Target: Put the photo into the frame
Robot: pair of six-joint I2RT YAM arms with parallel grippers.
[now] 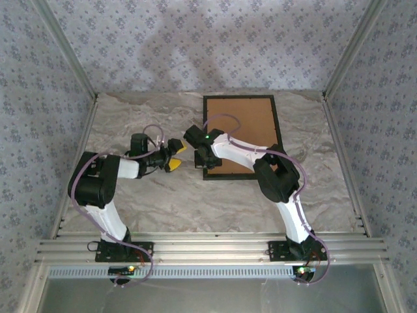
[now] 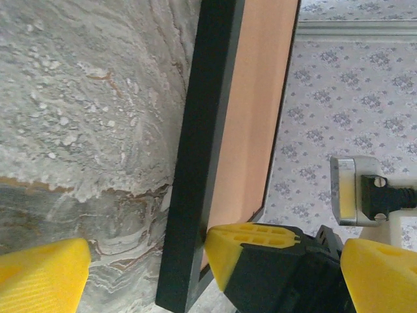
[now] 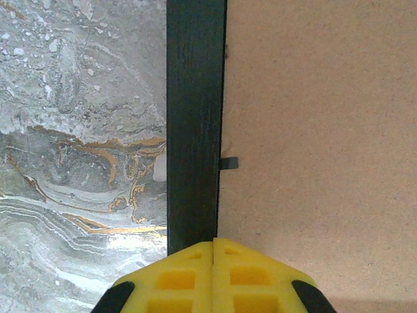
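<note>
At the near edge of the table point(image 1: 143, 202) the two arms are bolted side by side, and both reach inward toward the middle.

The left gripper point(image 1: 177, 156) hangs low over bare marble-patterned table just left of the frame point(image 1: 240, 98). Its jaws are spread wide with nothing between them. From its wrist camera, its yellow fingers point(image 2: 42, 274) sit at either side of the view. The frame's black left rail runs up between them, and the other arm's yellow fingertip sits against the inner side of that rail near the frame's near corner.

The right gripper point(image 3: 214, 246) comes in from the right, across the frame, with its jaws pressed together and holding nothing. In its wrist view the joined tips sit right over the seam where the left rail meets the brown board point(image 3: 313, 130). I cannot tell whether they press down on it. A small black tab point(image 3: 228, 163) sticks out from the rail onto the board a little farther along.

The frame lies flat on the far right part of the table, long sides running away from the arms, the brown board covering its whole opening.

Behind it stand walls point(image 1: 195, 45) with a small flower pattern.
</note>
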